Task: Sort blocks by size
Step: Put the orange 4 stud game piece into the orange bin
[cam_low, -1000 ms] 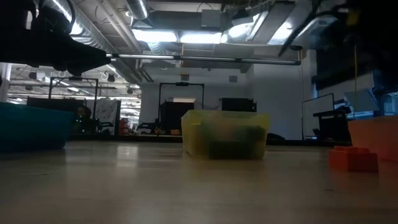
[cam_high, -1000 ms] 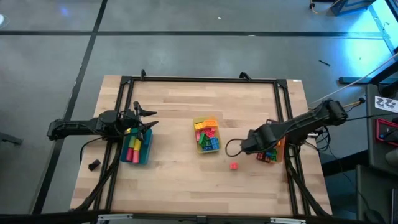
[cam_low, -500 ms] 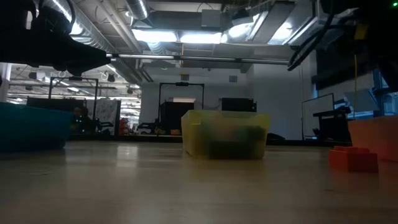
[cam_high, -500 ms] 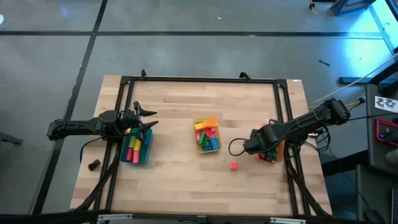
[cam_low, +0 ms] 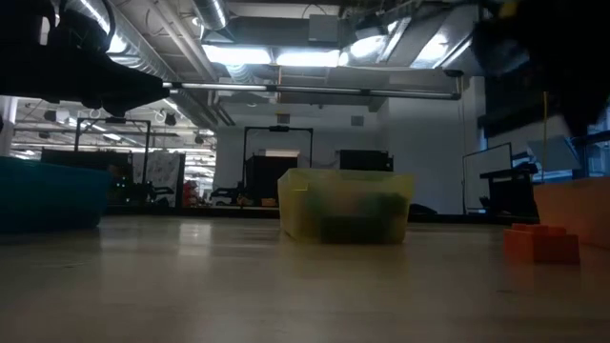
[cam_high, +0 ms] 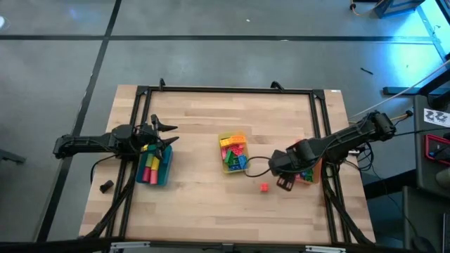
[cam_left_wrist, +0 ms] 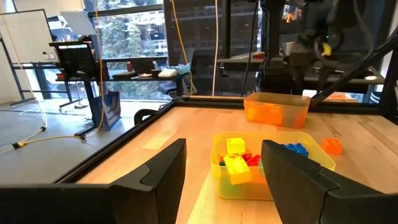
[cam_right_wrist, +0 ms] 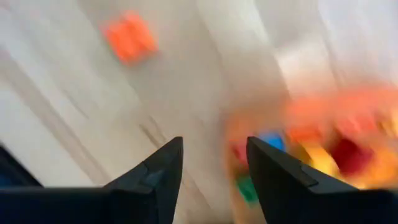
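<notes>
Wood table [cam_high: 204,126] inside a black frame, grey floor around it; beyond, a workshop with ceiling lights and desks.
Left gripper [cam_high: 167,133] hangs over the blue bin [cam_high: 154,167] at the left, jaws partly apart, empty. Right gripper [cam_high: 285,184] hangs by the orange bin [cam_high: 307,173] at the right, jaws partly apart, empty. Blocks fill the three bins, including the central yellow bin [cam_high: 234,154]; one red block [cam_high: 264,187] lies loose on the wood just left of the right gripper.

Loose block [cam_high: 264,187] lies between two bins [cam_high: 233,153]

Blocks [cam_high: 233,153] fill three bins; one red block [cam_high: 264,187] loose.
</notes>
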### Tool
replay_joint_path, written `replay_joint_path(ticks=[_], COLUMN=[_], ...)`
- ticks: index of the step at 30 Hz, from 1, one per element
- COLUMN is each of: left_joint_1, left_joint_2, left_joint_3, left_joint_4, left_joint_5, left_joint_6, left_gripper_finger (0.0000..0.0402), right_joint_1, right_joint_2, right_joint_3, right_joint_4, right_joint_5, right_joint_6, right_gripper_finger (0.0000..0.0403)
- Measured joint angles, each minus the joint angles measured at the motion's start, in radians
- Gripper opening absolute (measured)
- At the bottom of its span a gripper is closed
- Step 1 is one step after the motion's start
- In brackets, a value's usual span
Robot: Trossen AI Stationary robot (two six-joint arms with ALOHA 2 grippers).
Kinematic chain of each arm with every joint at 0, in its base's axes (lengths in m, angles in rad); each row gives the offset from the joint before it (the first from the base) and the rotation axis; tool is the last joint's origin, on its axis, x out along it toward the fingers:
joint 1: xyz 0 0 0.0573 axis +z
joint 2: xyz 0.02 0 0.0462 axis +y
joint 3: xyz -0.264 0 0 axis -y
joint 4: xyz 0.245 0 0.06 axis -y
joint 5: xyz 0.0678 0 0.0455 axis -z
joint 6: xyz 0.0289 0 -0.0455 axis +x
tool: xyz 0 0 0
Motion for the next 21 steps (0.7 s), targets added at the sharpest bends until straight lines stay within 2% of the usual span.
replay_joint_path(ticks=[7,13,21], left_joint_1=[0.0,0.0,0.0], left_joint_2=[0.0,0.0,0.002], left_joint_3=[0.0,0.0,0.0], left_joint_4=[0.0,0.0,0.0], left_joint_5=[0.0,0.0,0.0], left_joint_6=[0.0,0.0,0.0], left_gripper_finger=[0.0194,0.0194,0.0194], right_joint_1=[0.0,0.0,0.0], right_joint_2=[0.0,0.014,0.11], right_joint_3=[0.0,0.0,-0.001], right_joint_4=[0.235,0.237,0.304], right_joint_5=[0.037,0.032,0.037], right_joint_6=[-0.093,-0.108,-0.149], right_gripper_finger=[0.0179,0.018,0.018])
